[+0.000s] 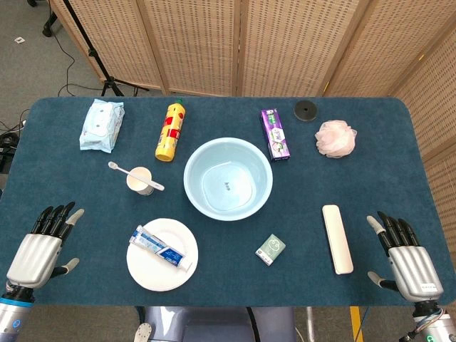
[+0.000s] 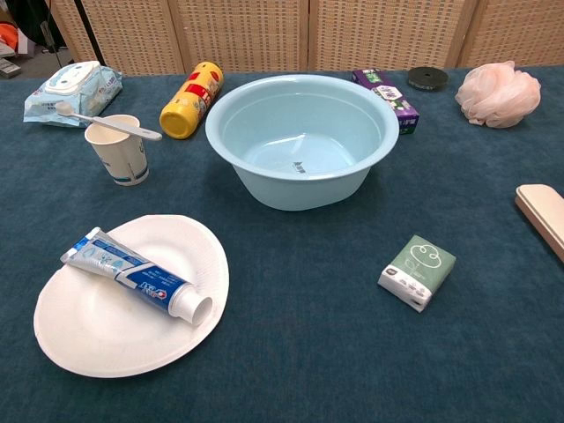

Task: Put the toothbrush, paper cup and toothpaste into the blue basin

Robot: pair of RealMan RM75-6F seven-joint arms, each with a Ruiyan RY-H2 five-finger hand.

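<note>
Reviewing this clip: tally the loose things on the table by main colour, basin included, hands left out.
Blue: 3 (basin, toothpaste, wipes pack)
White: 4 (plate, paper cup, toothbrush, long case)
Yellow: 1 (bottle)
Purple: 1 (box)
Pink: 1 (puff)
Black: 1 (disc)
Green: 1 (packet)
Total: 12

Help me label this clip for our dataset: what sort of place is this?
Probably a staged lab or studio tabletop, not a real bathroom. A blue cloth-covered table holds spread-out toiletries such as a blue basin and toothpaste on a paper plate, with woven folding screens and a stand's legs behind.

Bright, even light; seemingly sharp.
</note>
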